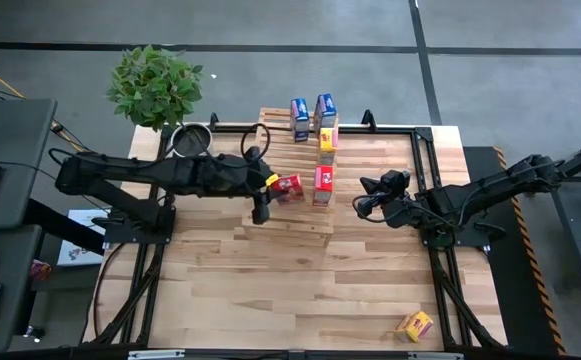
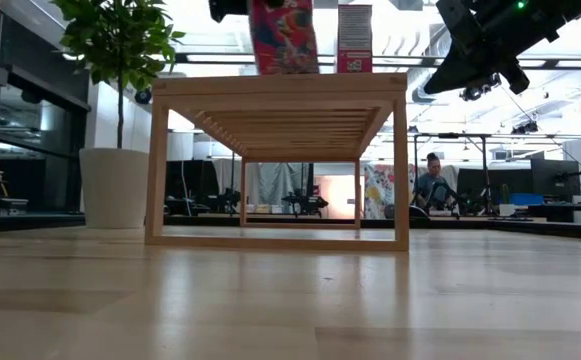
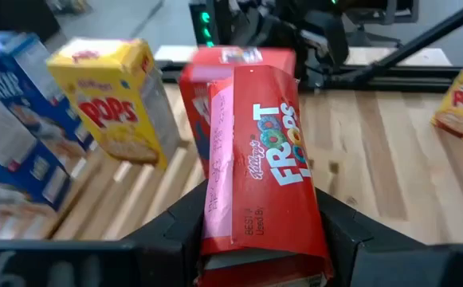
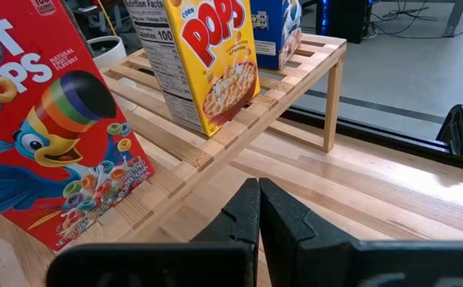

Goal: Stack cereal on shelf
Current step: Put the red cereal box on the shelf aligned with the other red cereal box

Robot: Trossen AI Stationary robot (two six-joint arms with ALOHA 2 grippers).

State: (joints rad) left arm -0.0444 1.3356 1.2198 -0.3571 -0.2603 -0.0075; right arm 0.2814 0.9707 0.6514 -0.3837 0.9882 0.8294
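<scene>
Clamped in the left fingers (image 3: 259,239), the red box (image 3: 259,167) should be lowered upright beside the standing red box (image 1: 322,186) on the shelf (image 1: 282,222) before release; right fingers (image 4: 258,209) wait closed, empty.

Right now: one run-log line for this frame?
left pincer: shut on red box, over shelf | right pincer: shut, empty | yellow box: on table

Even, bright overhead light fills the room. In the low view the ceiling and far windows blow out to white, leaving the pale wooden slatted shelf (image 2: 278,160) and the dark right gripper (image 2: 490,55) backlit, and a soft sheen lies across the light plank tabletop (image 2: 290,300). Its near boards are out of focus. In the left wrist view the blue cardboard cereal boxes (image 3: 12,127) at the edge look smeared and blurred. Shadows under the arms are faint.
</scene>
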